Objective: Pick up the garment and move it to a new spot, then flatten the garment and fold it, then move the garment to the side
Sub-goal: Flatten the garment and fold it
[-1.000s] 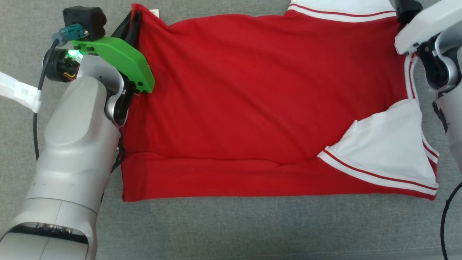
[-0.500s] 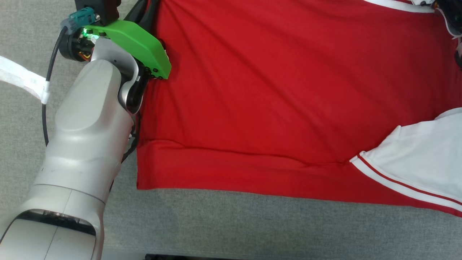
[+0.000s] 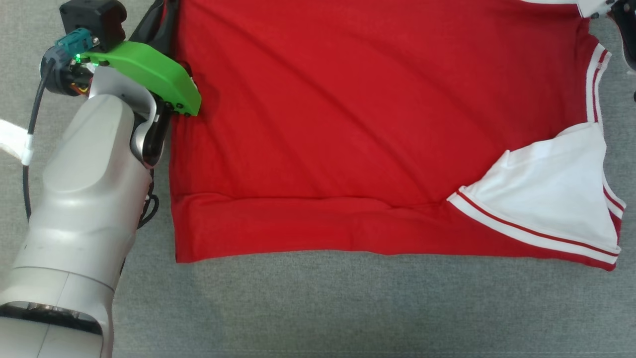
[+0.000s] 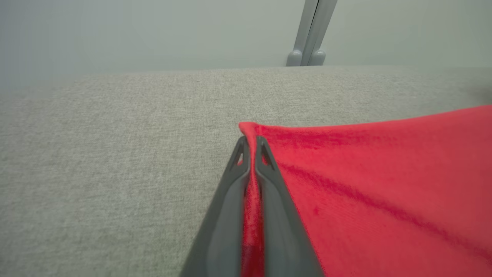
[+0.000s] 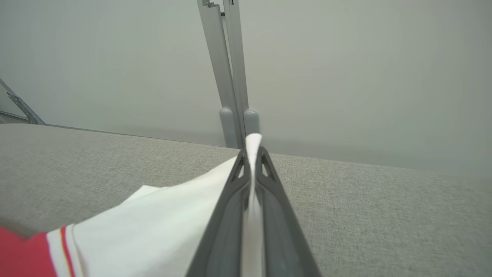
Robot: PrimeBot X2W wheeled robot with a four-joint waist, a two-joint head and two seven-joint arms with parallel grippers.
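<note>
Fold likely starting: left gripper [image 4: 250,140] pinches the T-shirt's [image 3: 348,124] 11 o'clock corner, right gripper [image 5: 250,152] its 1 o'clock sleeve [image 5: 180,223]; lift both evenly.

No text or label can be read

I count 1 garment [image 3: 348,124], red, with 2 white sleeves: 1 near sleeve [image 3: 546,189] and 1 far sleeve [image 5: 161,227]. I have 2 tools, my left tool [image 4: 250,140] and my right tool [image 5: 250,152], and each has 2 dark fingers [image 4: 226,215]. Under it all lies 1 grey worktop [image 3: 348,308]. On my left wrist sits 1 green cover [image 3: 149,74].
</note>
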